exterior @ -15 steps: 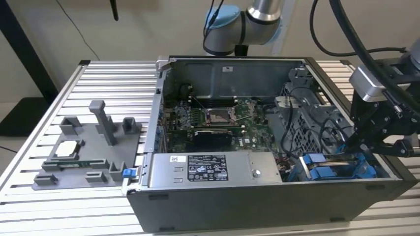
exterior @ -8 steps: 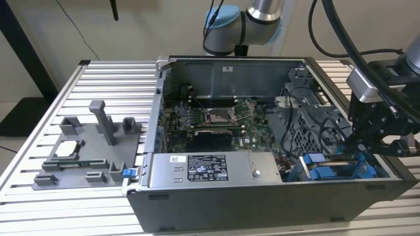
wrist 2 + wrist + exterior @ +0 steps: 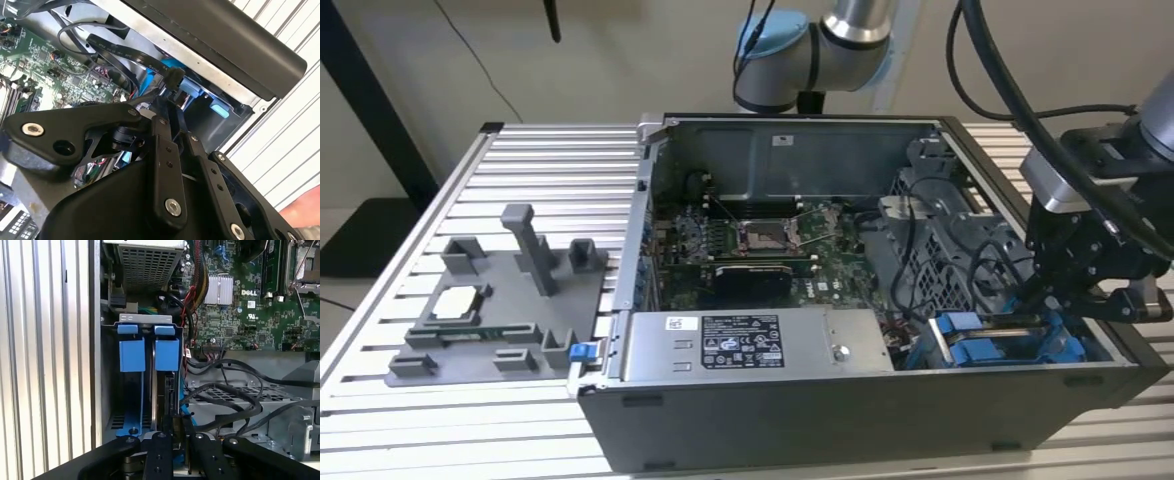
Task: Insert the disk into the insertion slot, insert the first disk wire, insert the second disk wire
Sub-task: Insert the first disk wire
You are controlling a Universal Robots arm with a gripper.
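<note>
First wrist view | disk (image 3: 166, 355) sits on edge in insertion slot (image 3: 107, 385), blue tabs level | claw (image 3: 175, 422) pressed together, seemingly pinching black wire plug (image 3: 172, 76) beside the disk's end | line your plug square to the socket, press straight, steer clear of loose cables (image 3: 225, 395)

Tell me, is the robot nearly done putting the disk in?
The disk looks seated in the insertion slot. The claw pinches a black wire plug beside that bay. I cannot see any wire plugged in yet, so both wires seem left.
</note>
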